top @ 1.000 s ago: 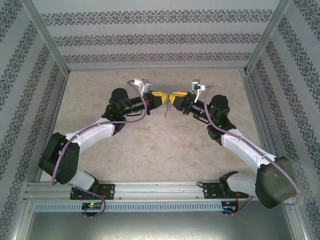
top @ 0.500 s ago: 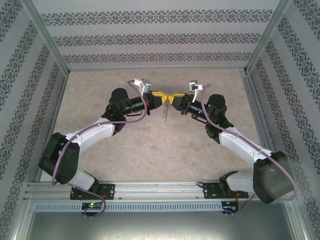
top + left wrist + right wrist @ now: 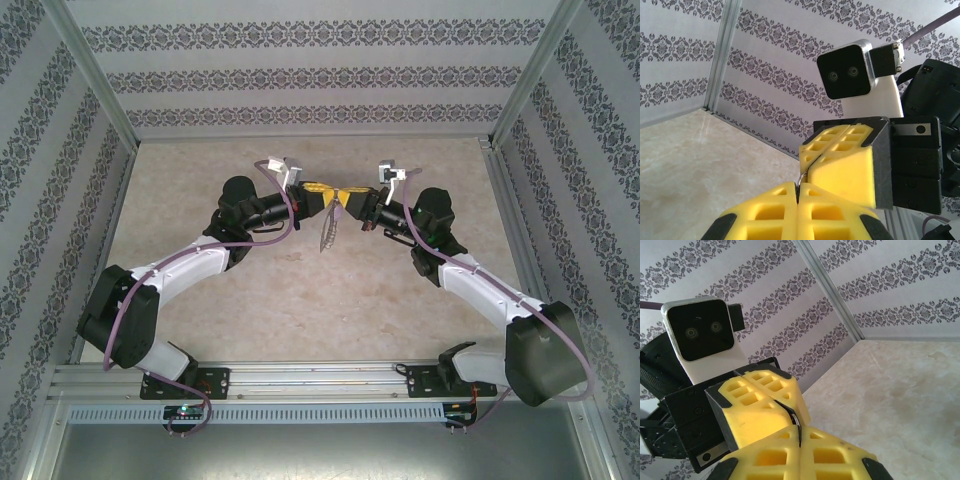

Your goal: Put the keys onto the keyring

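Left end effector [image 3: 322, 189] and right end effector [image 3: 349, 192] meet tip to tip above the far middle of the bench [image 3: 300, 310], both pressed together. The keyring [image 3: 329, 231] dangles beneath their junction, long axis downward, equally near both arms. From the wrists we see its wire nipped at the pad seams; from above, the hanging loop.

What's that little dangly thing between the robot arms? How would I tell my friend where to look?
Find the beige table, then the spot above it where the left claw and right claw meet, yellow tip to yellow tip. Just under that spot hangs the keyring. It is thin, grey and metal, while the claws beside it are chunky yellow and black.
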{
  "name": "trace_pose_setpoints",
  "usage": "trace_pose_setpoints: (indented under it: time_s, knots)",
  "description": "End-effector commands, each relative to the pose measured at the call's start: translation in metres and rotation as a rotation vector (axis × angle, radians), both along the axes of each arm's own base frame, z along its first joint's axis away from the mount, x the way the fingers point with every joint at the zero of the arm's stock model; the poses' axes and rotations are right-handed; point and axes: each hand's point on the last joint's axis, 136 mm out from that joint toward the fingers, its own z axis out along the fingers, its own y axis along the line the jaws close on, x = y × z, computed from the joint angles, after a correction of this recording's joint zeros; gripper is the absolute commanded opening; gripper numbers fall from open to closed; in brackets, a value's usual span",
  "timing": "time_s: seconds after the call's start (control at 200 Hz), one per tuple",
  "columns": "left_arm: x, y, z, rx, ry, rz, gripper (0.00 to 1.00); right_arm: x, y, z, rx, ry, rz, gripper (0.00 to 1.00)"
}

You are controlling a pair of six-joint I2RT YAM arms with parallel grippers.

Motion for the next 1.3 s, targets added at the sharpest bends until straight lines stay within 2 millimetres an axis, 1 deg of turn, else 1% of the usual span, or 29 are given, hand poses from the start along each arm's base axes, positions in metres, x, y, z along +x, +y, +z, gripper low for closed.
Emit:
trace_pose_setpoints:
  time_s: [0.0,0.085,0.105,0.11,0.12,0.125,0.14,0.28,0.38,0.415,0.525,0.6,0.66,0.719,0.774,0.834,0.924,0.944,1.024,1.079,1.184,1.254,1.294]
  knots:
    - [-0.013,0.004,0.018,0.006,-0.091,0.004,0.33,0.005,-0.008,0.013,0.015,-0.048,-0.023,0.00]
    - [-0.013,0.009,0.016,0.049,-0.103,0.036,0.61,0.007,-0.012,0.007,0.005,-0.031,-0.034,0.00]
    - [-0.013,0.010,0.015,0.061,-0.108,0.045,0.75,0.007,-0.013,0.007,0.003,-0.027,-0.038,0.00]
    - [-0.013,0.011,0.016,0.062,-0.111,0.048,0.77,0.007,-0.013,0.006,0.003,-0.026,-0.037,0.00]
    - [-0.013,0.011,0.016,0.067,-0.116,0.053,0.92,0.007,-0.014,0.006,0.001,-0.027,-0.039,0.00]
    - [-0.013,0.012,0.016,0.071,-0.117,0.054,0.96,0.007,-0.014,0.006,0.001,-0.026,-0.039,0.00]
    - [-0.014,0.012,0.016,0.078,-0.123,0.057,1.00,0.008,-0.015,0.006,-0.001,-0.024,-0.042,0.00]
    - [-0.010,0.022,0.016,0.145,-0.155,0.117,1.00,0.011,-0.022,0.002,-0.019,-0.009,-0.062,0.00]
    - [-0.001,0.032,0.019,0.159,-0.177,0.200,1.00,0.014,-0.025,0.000,-0.033,0.001,-0.072,0.00]
    - [0.005,0.037,0.020,0.165,-0.176,0.247,1.00,0.015,-0.025,-0.001,-0.040,0.002,-0.073,0.00]
    - [0.026,0.056,0.026,0.160,-0.173,0.417,1.00,0.017,-0.026,-0.003,-0.055,0.013,-0.080,0.00]
    - [0.040,0.076,0.030,0.127,-0.162,0.562,1.00,0.018,-0.026,-0.003,-0.063,0.020,-0.079,0.00]
    - [0.046,0.089,0.035,0.103,-0.170,0.648,1.00,0.019,-0.025,-0.002,-0.066,0.022,-0.078,0.00]
    - [0.048,0.095,0.038,0.082,-0.195,0.685,1.00,0.020,-0.025,-0.002,-0.069,0.026,-0.077,0.00]
    - [0.047,0.096,0.040,0.068,-0.234,0.689,1.00,0.022,-0.024,-0.001,-0.069,0.027,-0.077,0.00]
    - [0.049,0.094,0.038,0.076,-0.246,0.663,1.00,0.024,-0.022,0.001,-0.069,0.026,-0.071,0.00]
    - [0.057,0.089,0.034,0.145,-0.213,0.631,1.00,0.027,-0.019,0.004,-0.076,0.021,-0.058,0.00]
    - [0.058,0.087,0.031,0.172,-0.208,0.620,1.00,0.027,-0.018,0.005,-0.079,0.020,-0.054,0.00]
    - [0.060,0.080,0.031,0.232,-0.255,0.591,1.00,0.029,-0.016,0.006,-0.102,0.016,-0.043,0.00]
    - [0.060,0.080,0.032,0.250,-0.289,0.585,1.00,0.030,-0.015,0.004,-0.125,0.013,-0.036,0.00]
    - [0.062,0.080,0.037,0.239,-0.343,0.597,1.00,0.031,-0.010,0.002,-0.175,0.004,0.006,0.00]
    - [0.065,0.082,0.041,0.219,-0.346,0.600,1.00,0.031,-0.007,0.001,-0.213,-0.006,0.035,0.00]
    - [0.069,0.083,0.039,0.223,-0.320,0.593,1.00,0.031,-0.006,0.001,-0.228,-0.015,0.048,0.00]
